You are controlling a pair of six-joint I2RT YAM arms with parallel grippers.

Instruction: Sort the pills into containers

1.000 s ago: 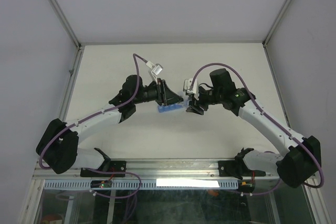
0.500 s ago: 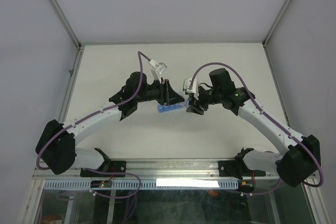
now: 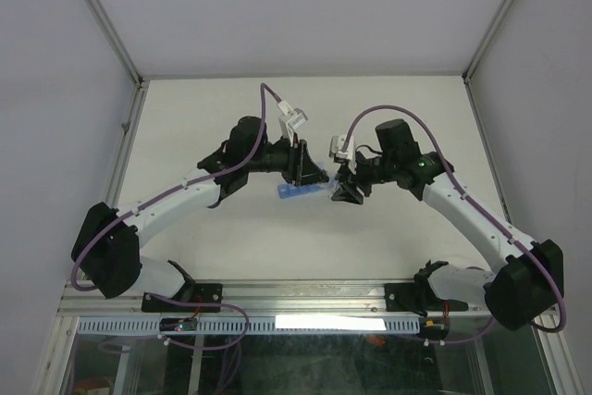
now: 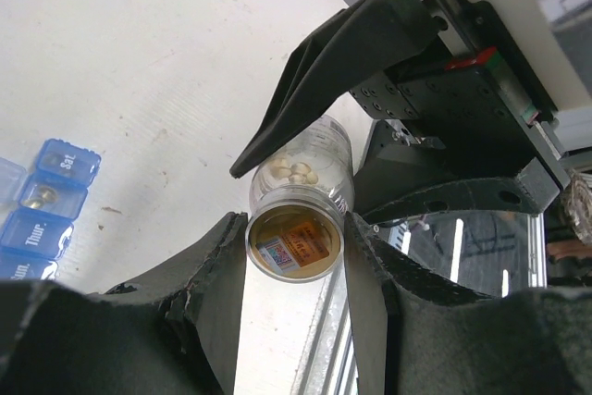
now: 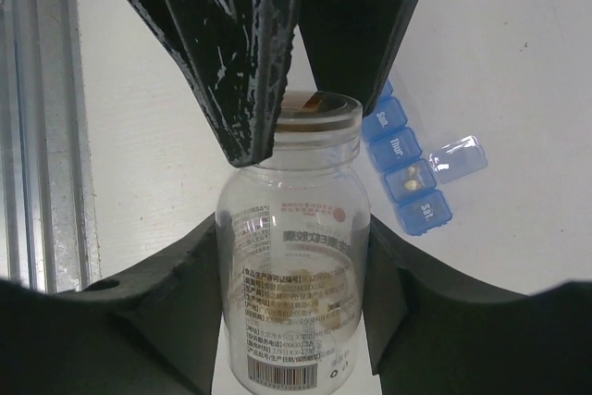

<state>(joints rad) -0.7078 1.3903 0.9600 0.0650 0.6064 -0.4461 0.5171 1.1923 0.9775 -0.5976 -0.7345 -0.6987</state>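
Note:
The small clear bottle (image 5: 294,256) is held in the air between both grippers. My right gripper (image 5: 294,228) is shut on its body. My left gripper (image 4: 294,228) is shut on its far round end (image 4: 294,242). Pale cream pills (image 4: 298,171) lie inside the bottle. The blue strip of containers (image 3: 298,191) lies on the table just below. It also shows in the right wrist view (image 5: 400,150) and the left wrist view (image 4: 42,219). One compartment has its clear lid (image 5: 460,158) open, with a pill (image 5: 410,179) inside. In the top view the left gripper (image 3: 314,176) and right gripper (image 3: 344,190) meet above the strip.
White tabletop (image 3: 398,117) with grey walls on three sides. A metal rail (image 5: 37,127) runs along the near edge by the arm bases. The round cap is in view.
The left arm has turned its gripper a little, still shut on the bottle held by the right gripper. The right gripper has shifted slightly right.

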